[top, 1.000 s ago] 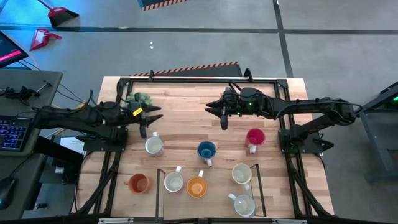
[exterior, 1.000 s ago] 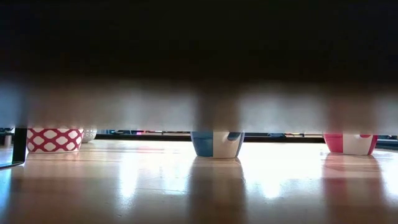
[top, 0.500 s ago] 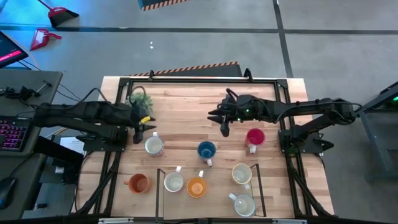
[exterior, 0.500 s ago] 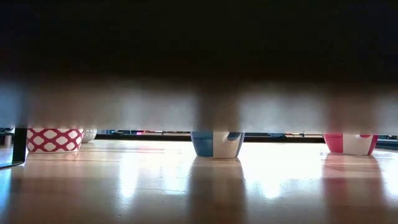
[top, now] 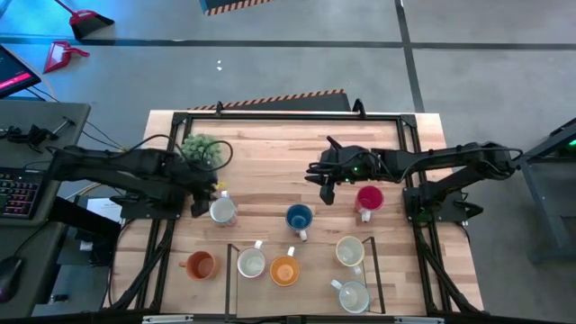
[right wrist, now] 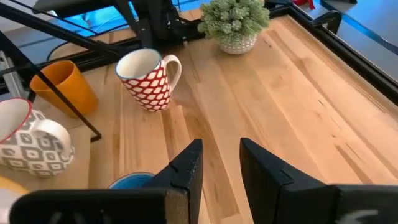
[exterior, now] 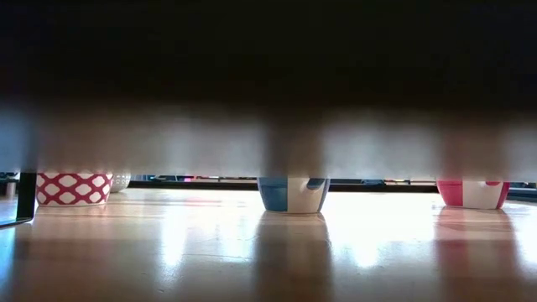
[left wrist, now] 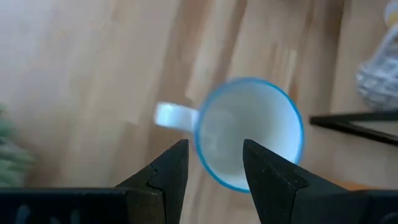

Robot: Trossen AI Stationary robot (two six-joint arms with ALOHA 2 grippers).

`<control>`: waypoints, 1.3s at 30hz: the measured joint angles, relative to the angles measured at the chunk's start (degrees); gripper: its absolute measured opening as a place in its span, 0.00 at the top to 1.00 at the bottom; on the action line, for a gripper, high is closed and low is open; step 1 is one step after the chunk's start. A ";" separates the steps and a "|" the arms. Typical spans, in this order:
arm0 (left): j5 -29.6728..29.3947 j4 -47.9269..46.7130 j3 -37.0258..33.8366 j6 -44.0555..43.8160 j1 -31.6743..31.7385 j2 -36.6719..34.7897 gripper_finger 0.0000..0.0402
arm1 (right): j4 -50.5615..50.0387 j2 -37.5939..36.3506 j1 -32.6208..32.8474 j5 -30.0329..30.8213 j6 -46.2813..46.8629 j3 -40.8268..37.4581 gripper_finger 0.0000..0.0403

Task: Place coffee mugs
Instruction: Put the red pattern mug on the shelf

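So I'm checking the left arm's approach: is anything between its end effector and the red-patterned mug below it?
Nothing visible. In the left wrist view the left end effector hangs open right over the mug, its fingers framing the rim. The potted plant stands off to the side.

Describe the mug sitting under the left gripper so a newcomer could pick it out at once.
Start at the bushy green potted plant near the far left of the wooden table. Just in front of it, under the left gripper, stands a white ceramic mug with a red lattice pattern. No other mug here shows that red-and-white lattice, and it stands apart from the front cluster.
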 joint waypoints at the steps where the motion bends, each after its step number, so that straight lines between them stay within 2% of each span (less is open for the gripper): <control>1: 1.14 -0.21 0.00 -0.52 -0.21 0.65 0.65 | -0.08 0.00 0.00 0.02 -0.02 0.00 0.79; 10: 1.47 -0.44 -0.04 -1.14 -2.68 7.38 0.65 | -0.33 0.02 0.00 0.02 -0.20 0.00 0.79; 20: -2.08 -0.60 -0.26 -1.62 -2.86 11.41 0.65 | -1.73 0.02 0.00 0.00 -0.21 0.00 0.79; 34: -5.53 -0.15 -0.13 -1.96 -2.86 12.67 0.65 | -2.86 0.02 0.00 -0.04 0.94 0.00 0.79; 39: -5.53 -0.08 -0.13 3.08 -2.86 12.67 0.65 | -2.66 0.02 0.00 -0.41 0.85 0.00 0.79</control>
